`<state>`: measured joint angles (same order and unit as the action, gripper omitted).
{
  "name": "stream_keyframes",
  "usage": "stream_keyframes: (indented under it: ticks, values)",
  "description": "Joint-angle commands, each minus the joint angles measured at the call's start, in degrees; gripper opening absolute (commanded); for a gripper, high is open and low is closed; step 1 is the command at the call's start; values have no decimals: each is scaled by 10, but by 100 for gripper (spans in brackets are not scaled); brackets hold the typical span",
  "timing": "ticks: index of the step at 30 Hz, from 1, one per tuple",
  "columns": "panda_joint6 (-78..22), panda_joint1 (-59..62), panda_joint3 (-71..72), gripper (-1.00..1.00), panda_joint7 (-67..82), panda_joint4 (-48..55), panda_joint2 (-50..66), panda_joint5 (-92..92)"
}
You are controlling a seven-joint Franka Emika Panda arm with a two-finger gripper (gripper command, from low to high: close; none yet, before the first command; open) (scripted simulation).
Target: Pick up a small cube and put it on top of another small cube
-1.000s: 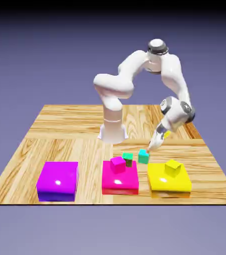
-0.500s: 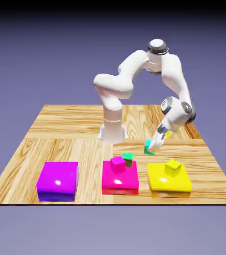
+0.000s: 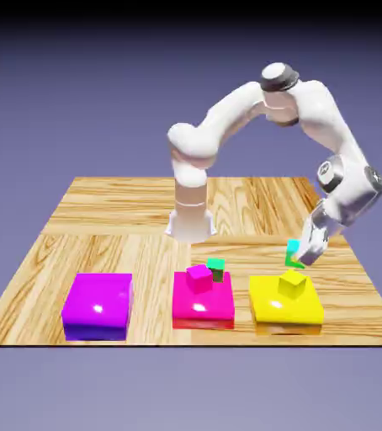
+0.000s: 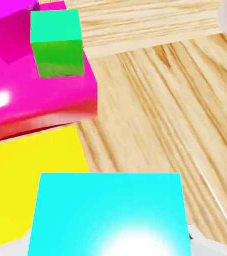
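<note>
Hiding the tool (fingers unseen): turquoise cube.

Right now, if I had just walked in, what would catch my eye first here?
Probably the white arm's gripper holding a tiny turquoise cube in the air, just above the tiny yellow cube on the big yellow block. Next, the big purple block at the exterior view's left.
</note>
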<state>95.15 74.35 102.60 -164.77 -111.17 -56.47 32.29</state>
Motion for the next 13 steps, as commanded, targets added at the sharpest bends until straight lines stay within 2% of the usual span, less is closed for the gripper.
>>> stream_keyframes:
  ticks: [1, 5, 9, 10, 13]
  values:
    - [-7, 18, 1, -100, -3, 21, 5, -10]
    - [-25, 64, 3, -100, -12, 75, 16, -39]
    - [64, 67, 50, -100, -10, 1, 9, -19]
    - [64, 67, 50, 100, -10, 1, 9, -19]
    - [15, 65, 24, 100, -11, 42, 13, -30]
